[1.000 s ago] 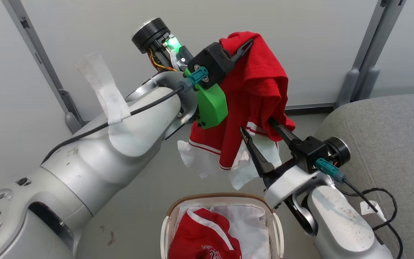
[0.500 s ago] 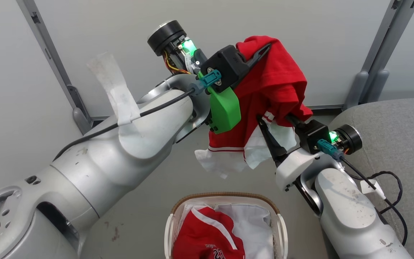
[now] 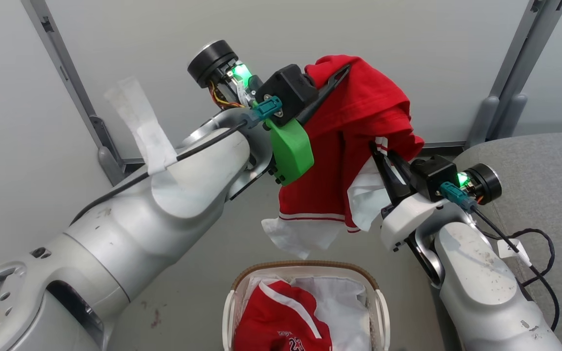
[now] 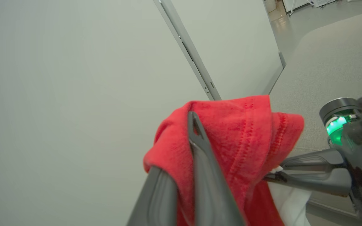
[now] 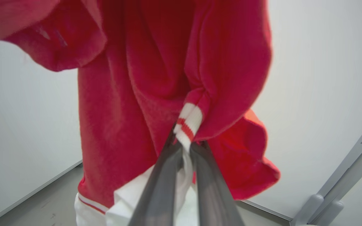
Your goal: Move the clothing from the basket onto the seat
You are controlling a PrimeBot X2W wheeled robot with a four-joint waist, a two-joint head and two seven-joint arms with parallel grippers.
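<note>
A red garment with white trim stripes hangs in the air above the basket, white fabric dangling under it. My left gripper is shut on its top fold, seen close in the left wrist view with red cloth draped over the fingers. My right gripper is shut on a red-and-white striped cuff lower on the same garment. A second red garment with white stripe and number print lies in the basket. The grey seat is at the right.
Pale wall panels with grey metal posts stand behind. The basket's white lining shows beside the garment inside it. A black cable loops off my right forearm over the seat's edge. Grey floor surrounds the basket.
My right gripper has moved sideways toward the hanging garment and gone from wide open to shut on its striped cuff. The left gripper kept its grip on the top fold.
</note>
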